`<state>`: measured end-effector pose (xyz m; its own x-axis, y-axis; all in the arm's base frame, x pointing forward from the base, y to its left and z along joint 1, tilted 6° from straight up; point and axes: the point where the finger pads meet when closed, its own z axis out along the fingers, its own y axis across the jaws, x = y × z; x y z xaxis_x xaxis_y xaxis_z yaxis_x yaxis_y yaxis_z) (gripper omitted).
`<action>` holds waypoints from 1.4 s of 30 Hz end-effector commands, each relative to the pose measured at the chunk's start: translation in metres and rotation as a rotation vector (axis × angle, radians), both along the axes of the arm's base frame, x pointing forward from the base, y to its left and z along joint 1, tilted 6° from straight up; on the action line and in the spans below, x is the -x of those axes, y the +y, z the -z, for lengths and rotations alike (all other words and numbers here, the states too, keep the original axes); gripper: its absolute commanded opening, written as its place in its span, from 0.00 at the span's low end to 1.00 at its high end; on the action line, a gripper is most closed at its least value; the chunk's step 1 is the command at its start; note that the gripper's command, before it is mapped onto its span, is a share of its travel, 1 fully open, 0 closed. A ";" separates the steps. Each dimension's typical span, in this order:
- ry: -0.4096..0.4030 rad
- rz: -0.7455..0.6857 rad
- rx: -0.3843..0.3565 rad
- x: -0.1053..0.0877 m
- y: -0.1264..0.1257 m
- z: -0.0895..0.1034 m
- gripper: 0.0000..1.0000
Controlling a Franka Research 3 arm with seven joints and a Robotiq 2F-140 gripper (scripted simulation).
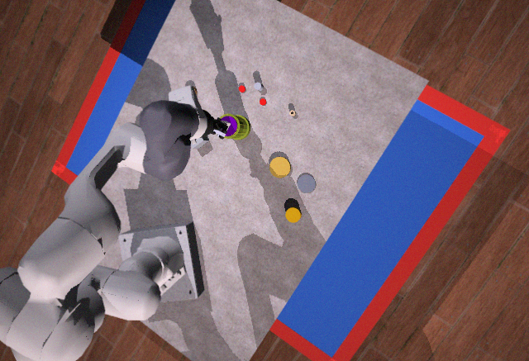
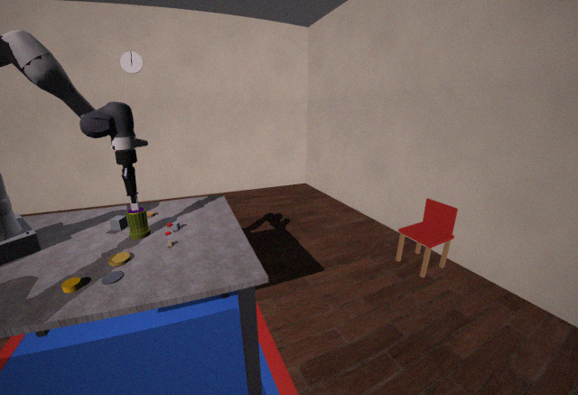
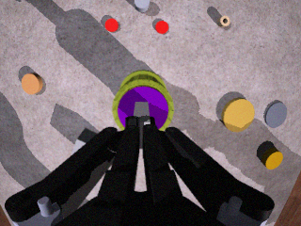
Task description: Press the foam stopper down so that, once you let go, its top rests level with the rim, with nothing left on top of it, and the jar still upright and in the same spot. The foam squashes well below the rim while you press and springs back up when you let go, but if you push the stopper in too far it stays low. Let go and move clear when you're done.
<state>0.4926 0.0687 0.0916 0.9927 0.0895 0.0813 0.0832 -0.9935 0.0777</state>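
The foam stopper (image 3: 146, 102), purple and surely soft and springy, sits in the green jar (image 2: 138, 225) on the tabletop (image 2: 200, 259), and the fingers, shut tight and holding nothing, press its middle

Mid-frame in the top view, the jar (image 1: 240, 126) stands on the desk (image 1: 341, 75) with the stopper (image 1: 231, 126) in it, the tool (image 1: 222, 125) (fingers together) directly above; three discs (image 1: 280, 166) lie lower right.
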 end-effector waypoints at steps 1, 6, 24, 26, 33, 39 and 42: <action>0.013 0.001 0.003 0.005 -0.003 0.008 0.00; 0.013 0.001 0.003 0.006 -0.003 0.010 0.00; 0.013 0.001 0.003 0.009 -0.004 0.017 0.00; 0.013 0.001 0.003 0.009 -0.005 0.017 0.00; 0.013 0.001 0.003 0.009 -0.005 0.018 0.00; 0.013 0.001 0.003 0.009 -0.005 0.019 0.00; 0.013 0.001 0.003 0.010 -0.005 0.019 0.00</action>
